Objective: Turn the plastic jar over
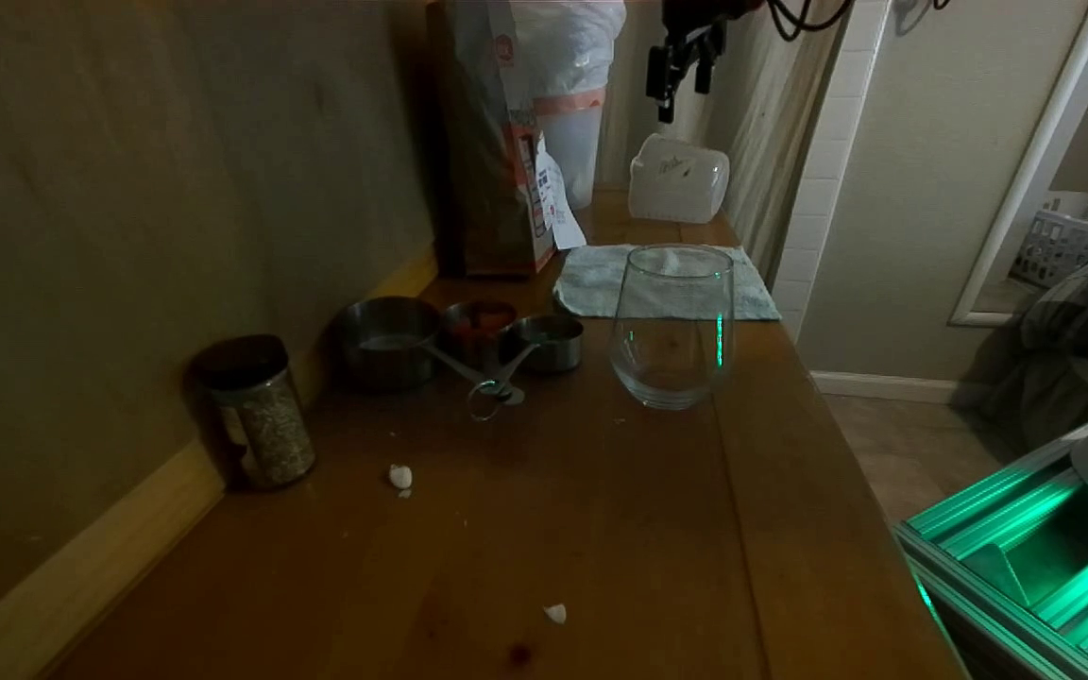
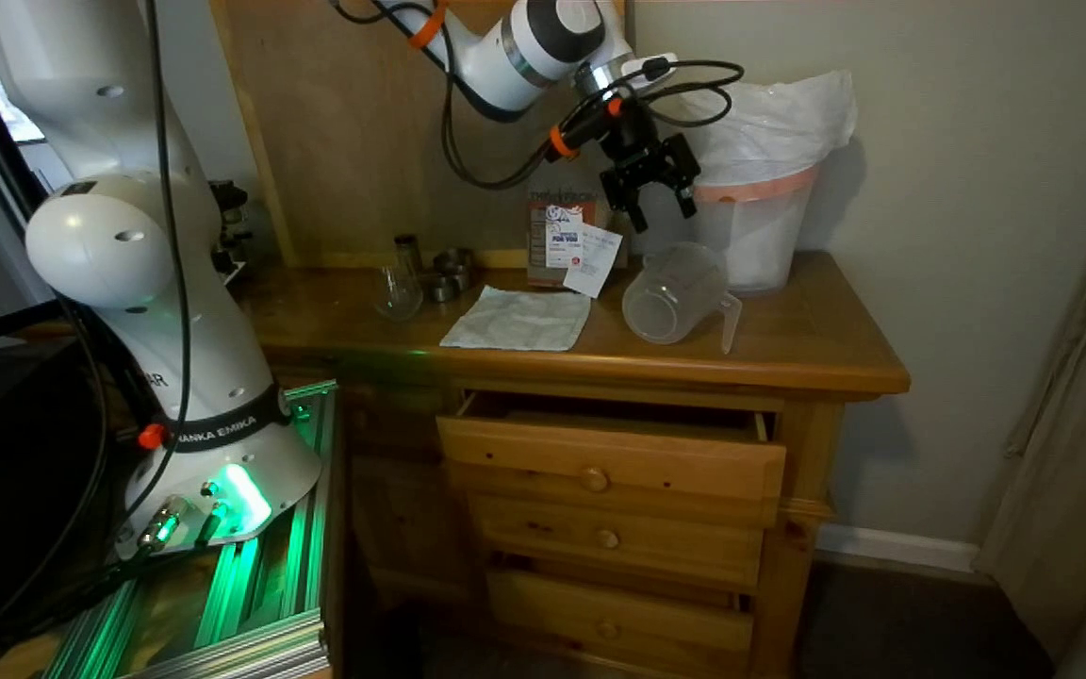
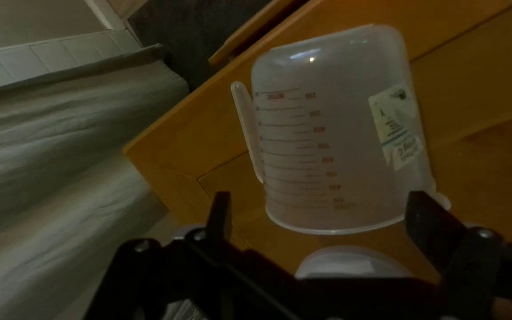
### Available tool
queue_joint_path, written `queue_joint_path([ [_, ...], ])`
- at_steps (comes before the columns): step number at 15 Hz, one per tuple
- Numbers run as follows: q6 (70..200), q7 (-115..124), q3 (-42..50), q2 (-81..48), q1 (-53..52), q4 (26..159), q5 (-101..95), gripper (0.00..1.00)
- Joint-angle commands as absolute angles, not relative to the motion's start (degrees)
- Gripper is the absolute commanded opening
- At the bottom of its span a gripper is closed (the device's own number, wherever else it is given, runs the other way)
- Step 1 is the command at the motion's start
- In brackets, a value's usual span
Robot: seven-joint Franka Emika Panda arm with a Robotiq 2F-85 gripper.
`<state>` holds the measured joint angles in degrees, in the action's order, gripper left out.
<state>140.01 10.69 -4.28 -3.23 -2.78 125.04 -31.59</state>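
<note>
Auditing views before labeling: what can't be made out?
Plastic jar: its sticker too blurred to read, wrist view.
Pale object below it in the wrist view: partly behind the end effector, unidentifiable.
White slip: writing too small, in both exterior views.
Top drawer: interior lost in shadow, in an exterior view.
Laundry basket: cut off by the right edge in an exterior view.

I can't read the blurred label (image 3: 396, 126) on the plastic jar (image 3: 336, 178) in the wrist view. At bottom centre there, the end effector (image 3: 318, 195) hides part of a pale object (image 3: 349, 260); I couldn't name it. In an exterior view, the right edge cuts off the basket (image 1: 1073, 225).
</note>
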Motion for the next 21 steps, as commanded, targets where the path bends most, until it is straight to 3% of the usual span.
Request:
queue_joint_path([
  [1,137.0,12.5,-4.3,-6.7,-4.1,119.4,-27.7,1.0],
  [21,139.4,27.6,-2.3,-10.7,-5.8,117.0,-23.3,1.0],
])
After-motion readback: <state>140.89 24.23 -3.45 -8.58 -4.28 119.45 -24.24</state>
